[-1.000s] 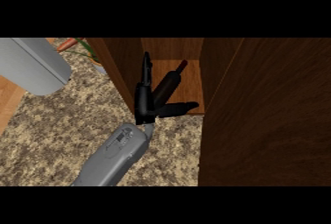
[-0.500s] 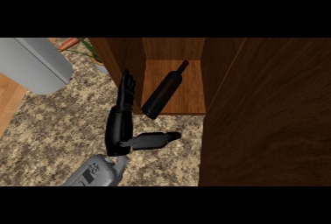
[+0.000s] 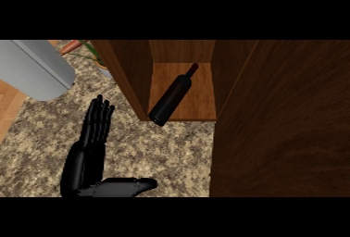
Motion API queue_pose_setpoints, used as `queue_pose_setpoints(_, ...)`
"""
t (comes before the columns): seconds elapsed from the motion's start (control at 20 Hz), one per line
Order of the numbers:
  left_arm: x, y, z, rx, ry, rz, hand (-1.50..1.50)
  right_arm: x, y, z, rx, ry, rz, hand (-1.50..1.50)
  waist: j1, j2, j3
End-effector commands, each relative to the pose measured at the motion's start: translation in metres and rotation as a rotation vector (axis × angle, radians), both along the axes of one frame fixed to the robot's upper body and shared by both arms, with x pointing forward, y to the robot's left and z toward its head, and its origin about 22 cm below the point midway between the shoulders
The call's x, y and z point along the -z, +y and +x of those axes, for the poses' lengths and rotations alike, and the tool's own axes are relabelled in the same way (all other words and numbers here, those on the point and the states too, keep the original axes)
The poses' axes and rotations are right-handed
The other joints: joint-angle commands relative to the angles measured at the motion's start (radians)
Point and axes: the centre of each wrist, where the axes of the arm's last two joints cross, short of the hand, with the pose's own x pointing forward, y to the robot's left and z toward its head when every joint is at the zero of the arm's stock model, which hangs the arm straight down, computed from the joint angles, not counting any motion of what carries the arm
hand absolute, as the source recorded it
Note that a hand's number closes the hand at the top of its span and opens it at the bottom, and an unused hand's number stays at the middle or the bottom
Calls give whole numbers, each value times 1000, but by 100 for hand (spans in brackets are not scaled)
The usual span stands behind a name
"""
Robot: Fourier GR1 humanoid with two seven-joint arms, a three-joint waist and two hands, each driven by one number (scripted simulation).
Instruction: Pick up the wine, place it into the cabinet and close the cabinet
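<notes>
Backing off toward the near edge since the earlier frame, one hand [image 3: 92,152] lies over the tabletop [image 3: 164,148], fingers straight, holding nothing (which arm is unclear). Up and right, one wine bottle [image 3: 171,98] lies inside the cabinet [image 3: 184,92], neck pointing deeper in. Beside it stands one door [image 3: 287,120], not yet closed.

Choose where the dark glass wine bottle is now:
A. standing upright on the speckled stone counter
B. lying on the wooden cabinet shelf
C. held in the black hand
B: the dark glass wine bottle lies tilted on the wooden cabinet shelf, apart from the open black hand.
</notes>
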Motion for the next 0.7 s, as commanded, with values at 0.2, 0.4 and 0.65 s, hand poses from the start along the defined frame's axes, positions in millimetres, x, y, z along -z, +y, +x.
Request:
queue_pose_setpoints(0.2, -14, 47, -20, 155, 11, -13, 150, -26, 9, -23, -217, -16, -183, 150, -8, -1, -1)
queue_pose_setpoints(0.4, -5, 69, -33, 144, 13, -40, 150, -37, -1, -19, -194, -62, -200, 150, -4, 2, -1)
queue_pose_setpoints(0.65, -18, 94, -40, 145, 2, -18, 150, -28, 2, -14, -204, -79, -128, 150, 2, 3, 0)
